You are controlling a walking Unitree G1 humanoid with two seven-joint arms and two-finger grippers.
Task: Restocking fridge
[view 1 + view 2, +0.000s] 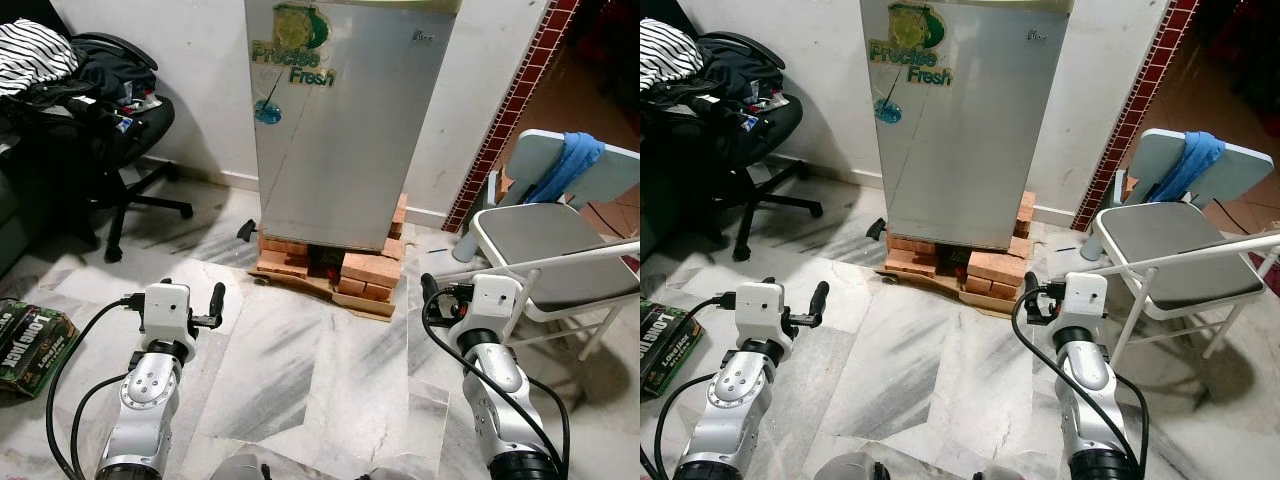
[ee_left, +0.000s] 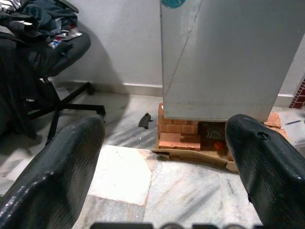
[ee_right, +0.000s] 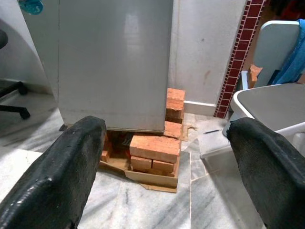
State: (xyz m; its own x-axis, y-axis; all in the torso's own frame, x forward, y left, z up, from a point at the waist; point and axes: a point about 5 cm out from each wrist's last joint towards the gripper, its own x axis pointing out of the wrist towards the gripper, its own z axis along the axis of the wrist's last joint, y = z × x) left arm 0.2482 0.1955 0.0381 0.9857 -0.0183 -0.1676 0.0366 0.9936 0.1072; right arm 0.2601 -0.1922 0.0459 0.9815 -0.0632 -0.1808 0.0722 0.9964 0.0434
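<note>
- Fridge: silver, door shut, standing against the white wall, straight ahead and well apart from both arms.
- Propped up on stacked red bricks and a bent sheet of cardboard; looks shaky, so a hard pull on the door could rock or tip it.
- No handle easy to see on the door; may slip off the edge when trying to pull it open.
- Left gripper: low and in front, jaws wide open, nothing held.
- Right gripper: low and in front too, jaws wide open, nothing held.
- No food or drink in either one, so nothing to put inside yet; could reach the door with empty fingers.
- White folding chair with a blue cloth very near the right arm; could bump it or catch a leg when stepping forward.
- Black office chair heaped with clothes on the left; its wheeled legs stick out and could trip a step.
- Dark box on the floor beside the left arm; could get kicked.
- Marble floor looks smooth and shiny; might be slippery.
</note>
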